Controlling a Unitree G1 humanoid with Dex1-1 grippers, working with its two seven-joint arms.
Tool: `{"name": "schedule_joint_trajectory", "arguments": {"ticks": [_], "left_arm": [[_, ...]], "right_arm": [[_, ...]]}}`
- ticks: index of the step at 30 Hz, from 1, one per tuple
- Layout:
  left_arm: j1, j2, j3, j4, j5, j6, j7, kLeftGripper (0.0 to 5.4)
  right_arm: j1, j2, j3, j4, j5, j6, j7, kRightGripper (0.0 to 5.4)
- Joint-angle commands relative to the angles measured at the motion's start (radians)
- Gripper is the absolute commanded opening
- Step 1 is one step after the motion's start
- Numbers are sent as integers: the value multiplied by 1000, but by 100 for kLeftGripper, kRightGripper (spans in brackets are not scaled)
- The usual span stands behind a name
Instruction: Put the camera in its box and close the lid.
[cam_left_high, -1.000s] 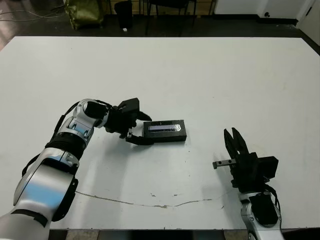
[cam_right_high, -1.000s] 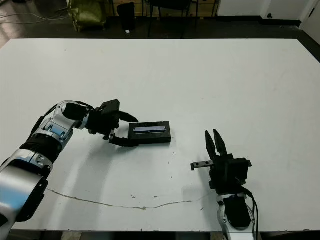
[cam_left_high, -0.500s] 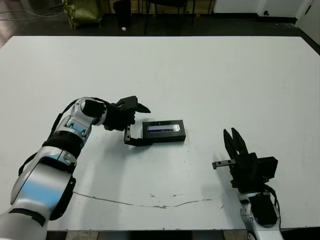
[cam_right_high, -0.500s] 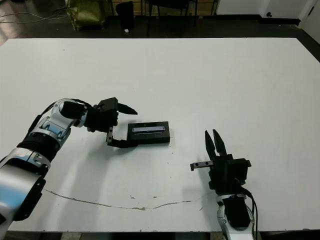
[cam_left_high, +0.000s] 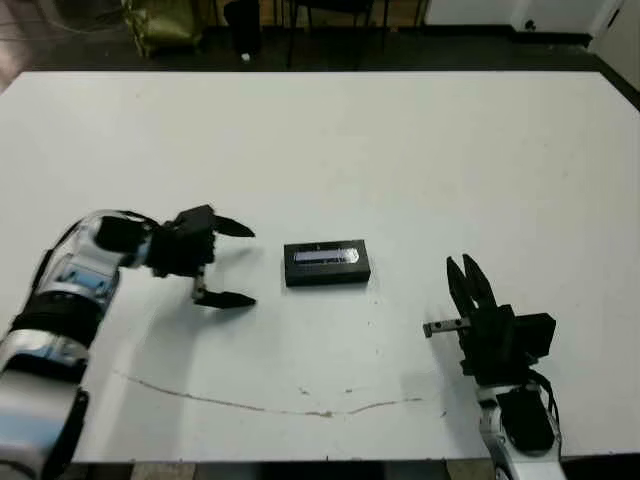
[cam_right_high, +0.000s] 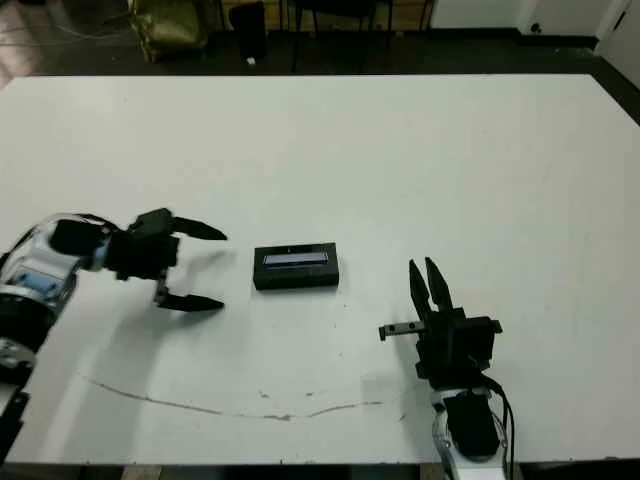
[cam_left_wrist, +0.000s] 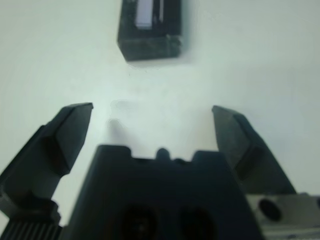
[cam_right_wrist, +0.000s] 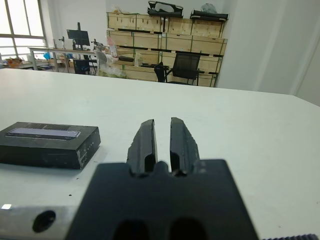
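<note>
Two grippers flank a closed black box (cam_left_high: 327, 263) on the white table (cam_left_high: 400, 150), its lid (cam_left_high: 326, 255), with a silvery stripe, seated on top. The left gripper (cam_left_high: 228, 264) points at the box with its fingers spread wide, the box lying just beyond its fingertips (cam_left_wrist: 76, 113), untouched. The right gripper (cam_left_high: 465, 275) points forward, about level, fingers nearly together, empty, the box well apart from it. The camera is out of sight.

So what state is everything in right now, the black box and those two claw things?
Black rectangular box with the silvery-striped lid: closed, lying flat on the white table, touched by nothing.
Left gripper: open, empty, beside the box.
Right gripper: shut, empty, pointing forward.
</note>
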Motion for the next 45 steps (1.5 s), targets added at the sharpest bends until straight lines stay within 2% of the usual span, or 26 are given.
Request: {"name": "schedule_joint_trajectory", "arguments": {"ticks": [1,6,12,16,20,23,29,35,39,45], "left_arm": [[71,66,18,-87,-7,62,6,538],[150,80,102,-220,-65,193,121,538],[251,33,195,-442,-182,321,278,538],[338,-65,252,-635,-225,417,504,478],[412,-207,269,-772,-247,378,695,380],[454,-283,244,-867,-260,406,792,308],[588,-487,111,-1084,-196,545,1103,159],[621,-604,-21,-1140,-154,637,1250,14],[617,-679,-50,-1134,-191,719,1308,2],[601,-706,-84,-1092,-172,788,1347,2]], "right_arm": [[17,-1,3,5,-13,3,-10,0],[19,-3,5,1,-14,13,-8,0],[17,0,1,10,-7,9,-10,0],[16,2,2,1,-24,13,-19,0],[11,3,2,-7,-33,18,-27,0],[2,1,2,6,-30,4,-24,0],[2,1,7,-8,-46,16,-31,0],[2,6,3,-10,-48,16,-40,0],[4,7,3,-11,-41,8,-38,0],[4,7,4,4,-54,-11,-47,0]]}}
